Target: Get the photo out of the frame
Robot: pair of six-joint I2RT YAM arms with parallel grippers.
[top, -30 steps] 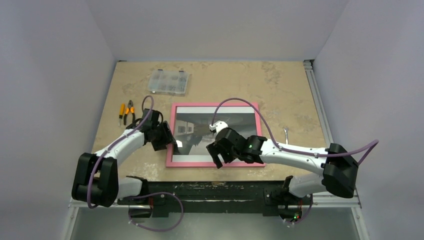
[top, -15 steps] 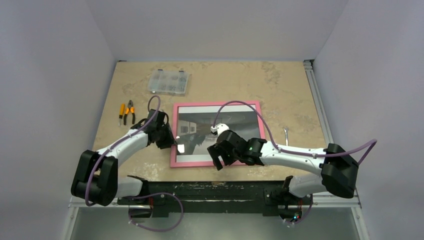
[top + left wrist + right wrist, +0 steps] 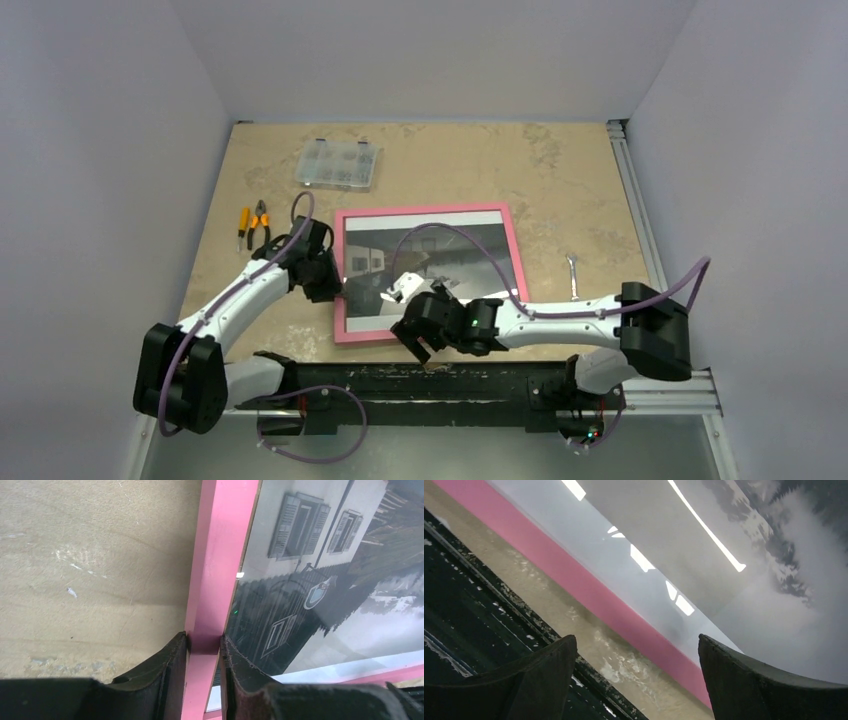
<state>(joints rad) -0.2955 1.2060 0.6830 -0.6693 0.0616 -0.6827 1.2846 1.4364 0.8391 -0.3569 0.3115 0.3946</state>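
Pink frame (image 3: 420,210): lying face-up on the worktop (image 3: 450,165), photo (image 3: 370,240) sitting inside. Left fingers (image 3: 165,675) are pinching its left rail; right fingers (image 3: 544,675) are hovering wide apart, empty, above the near rail. Advice: lifting slowly, keeping the pinch square, likely prevents slipping.

The left arm (image 3: 245,290) rose from the lower left toward the middle of the top view, elbow bent. The left hand (image 3: 328,282) had both dark fingers (image 3: 170,672) clamped on either side of the frame (image 3: 220,540). The right arm (image 3: 570,312) lay low from the lower right to bottom centre. The right hand (image 3: 418,338) had its fingers (image 3: 544,677) spread wide, gripping nothing.
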